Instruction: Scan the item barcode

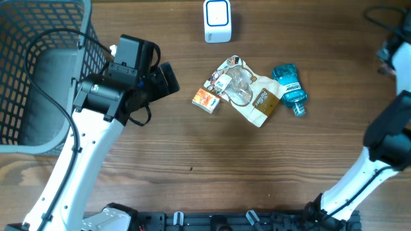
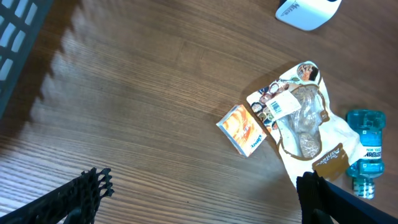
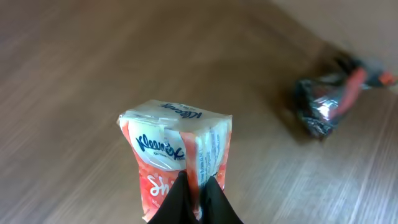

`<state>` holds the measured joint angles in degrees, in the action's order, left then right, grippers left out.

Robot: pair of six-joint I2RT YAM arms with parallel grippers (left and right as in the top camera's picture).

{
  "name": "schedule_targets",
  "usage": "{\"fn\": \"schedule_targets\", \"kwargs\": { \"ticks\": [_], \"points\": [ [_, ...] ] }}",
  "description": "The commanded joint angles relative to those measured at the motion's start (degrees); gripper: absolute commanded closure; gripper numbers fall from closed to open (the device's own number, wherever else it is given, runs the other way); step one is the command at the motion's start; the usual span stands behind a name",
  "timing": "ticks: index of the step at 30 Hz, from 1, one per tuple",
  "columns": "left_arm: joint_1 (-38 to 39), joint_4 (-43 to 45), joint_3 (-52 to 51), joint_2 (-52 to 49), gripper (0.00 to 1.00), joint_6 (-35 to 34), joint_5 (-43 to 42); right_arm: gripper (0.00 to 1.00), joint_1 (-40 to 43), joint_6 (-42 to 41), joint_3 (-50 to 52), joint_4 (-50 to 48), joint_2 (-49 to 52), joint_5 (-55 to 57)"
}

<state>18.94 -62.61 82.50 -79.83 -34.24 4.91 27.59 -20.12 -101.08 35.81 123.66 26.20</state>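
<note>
My right gripper [image 3: 199,190] is shut on a red-and-white Kleenex tissue pack [image 3: 177,152], pinching a fold of its wrapper and holding it above the wooden table. In the overhead view only the dark right arm end [image 1: 390,54] shows at the far right edge, and the pack is hidden there. The white barcode scanner [image 1: 217,20] stands at the back middle, and its edge [image 2: 308,11] appears in the left wrist view. My left gripper [image 1: 168,78] hangs open over bare wood [image 2: 202,199], left of the items, with nothing between its fingers.
A small orange box [image 1: 205,100], a snack bag [image 1: 244,90] and a blue mouthwash bottle [image 1: 290,88] lie together mid-table. A grey-blue plastic basket [image 1: 38,70] stands at the left. A dark crumpled wrapper [image 3: 323,106] lies blurred beyond the tissue pack.
</note>
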Motion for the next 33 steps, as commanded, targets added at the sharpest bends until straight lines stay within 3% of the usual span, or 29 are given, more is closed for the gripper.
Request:
{"fn": "schedule_targets", "kwargs": {
  "ticks": [1,5,6,7,9,10,11,12,16,19,20,22,26,29,33],
  "points": [
    [-0.44,0.20,0.02,0.17,0.00,-0.76,0.98,0.95,4.11,-3.19,3.30,-3.85,-0.33,-0.90],
    [-0.44,0.20,0.02,0.17,0.00,-0.76,0.98,0.95,7.39,-2.36,5.03,-12.17,-0.24,-0.85],
    [-0.44,0.20,0.02,0.17,0.00,-0.76,0.98,0.88,7.82,-2.38,5.03,-13.22,-0.22,-0.87],
    [-0.44,0.20,0.02,0.15,0.00,-0.76,0.98,0.69,8.07,-2.38,5.03,-13.68,-0.22,-0.90],
    [-0.44,0.20,0.02,0.17,0.00,-0.76,0.98,0.67,8.11,-0.79,5.03,-13.57,-0.22,-0.85],
    [-0.44,0.20,0.02,0.17,0.00,-0.76,0.98,0.54,8.11,-0.83,5.03,-12.96,-0.24,-0.85],
    [-0.44,0.20,0.02,0.17,0.00,-0.76,0.98,0.25,8.11,-0.59,5.03,-12.04,-0.24,-0.85],
    [-0.44,0.20,0.02,0.17,0.00,-0.76,0.98,0.17,8.11,0.76,5.03,-11.23,-0.24,-1.09],
    [-0.44,0.20,0.02,0.15,0.00,-0.76,0.98,0.17,6.36,11.41,4.98,-10.38,-2.14,-11.23],
    [-0.44,0.20,0.02,0.17,0.00,-0.76,0.98,0.17,2.89,12.39,4.98,-9.64,-6.03,-37.83],
    [-0.44,0.20,0.02,0.17,0.00,-0.76,0.98,0.11,0.79,12.39,4.98,-10.60,-6.58,-54.82],
    [-0.44,0.20,0.02,0.17,0.00,-0.76,0.98,0.10,-3.63,10.75,5.01,-9.79,-6.45,-69.05],
    [-0.44,0.20,0.02,0.17,0.00,-0.76,0.98,0.10,-15.96,23.21,5.01,-1.86,-6.43,-67.08],
    [-0.44,0.20,0.02,0.17,0.00,-0.76,0.98,0.06,-24.76,24.72,5.05,1.14,-5.84,-57.86],
    [-0.44,0.20,0.02,0.17,0.00,-0.76,0.96,0.06,-32.30,32.22,5.09,2.49,-3.02,-55.80]
  ]
}}
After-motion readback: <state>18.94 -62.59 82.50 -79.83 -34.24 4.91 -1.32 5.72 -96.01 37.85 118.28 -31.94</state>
